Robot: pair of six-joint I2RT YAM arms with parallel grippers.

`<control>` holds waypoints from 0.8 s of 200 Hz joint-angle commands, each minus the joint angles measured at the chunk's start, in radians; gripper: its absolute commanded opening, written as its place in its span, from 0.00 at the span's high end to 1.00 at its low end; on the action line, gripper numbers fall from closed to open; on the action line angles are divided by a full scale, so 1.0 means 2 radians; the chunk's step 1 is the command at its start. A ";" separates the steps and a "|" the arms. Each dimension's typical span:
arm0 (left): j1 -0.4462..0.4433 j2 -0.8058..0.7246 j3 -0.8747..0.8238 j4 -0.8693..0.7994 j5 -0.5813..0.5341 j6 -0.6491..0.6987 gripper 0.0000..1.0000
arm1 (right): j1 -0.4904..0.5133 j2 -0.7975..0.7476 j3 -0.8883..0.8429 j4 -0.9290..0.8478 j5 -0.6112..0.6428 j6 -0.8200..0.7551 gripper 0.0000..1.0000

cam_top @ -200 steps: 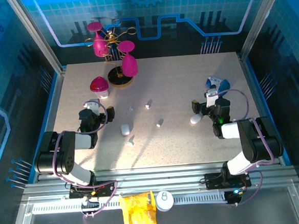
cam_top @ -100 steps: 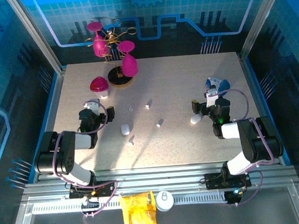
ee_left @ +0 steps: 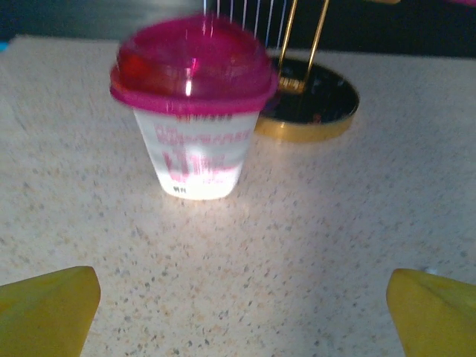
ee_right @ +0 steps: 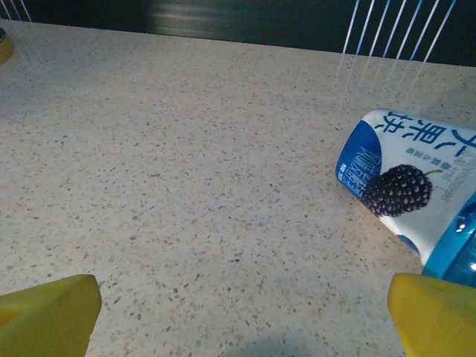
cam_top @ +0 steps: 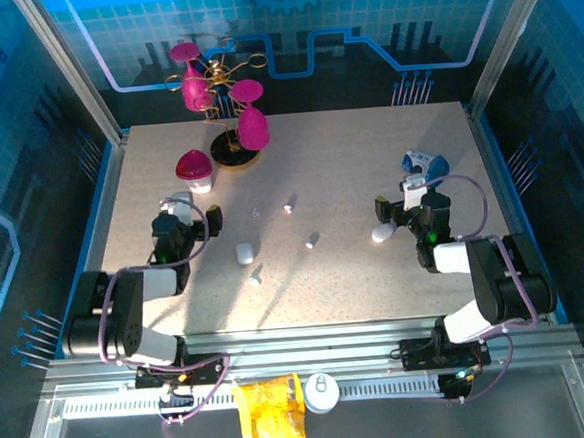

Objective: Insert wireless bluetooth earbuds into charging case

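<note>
Top external: four tiny glossy white stemmed earbuds (cam_top: 312, 242) lie loose mid-table between the arms, beside two white pill-shaped cases (cam_top: 244, 252). Best swing over one, descend straight, pinch across the stem; stem directions too small to read.
Left wrist: left gripper (ee_left: 238, 316) spread wide, nothing held, facing pink-lidded plastic cup (ee_left: 195, 111).
Right wrist: right gripper (ee_right: 242, 316) spread wide, nothing held, by tipped blue berry-print cup (ee_right: 405, 186).
</note>
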 commanded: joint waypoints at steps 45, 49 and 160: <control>-0.125 -0.190 0.012 -0.153 -0.053 0.072 0.01 | 0.037 -0.161 0.079 -0.321 0.061 0.068 0.00; -0.136 -0.196 0.012 -0.157 -0.050 0.071 0.01 | 0.039 -0.169 0.087 -0.346 0.063 0.082 0.00; -0.374 -0.202 0.005 -0.126 -0.059 0.063 0.01 | 0.169 -0.156 0.135 -0.572 0.153 0.348 0.00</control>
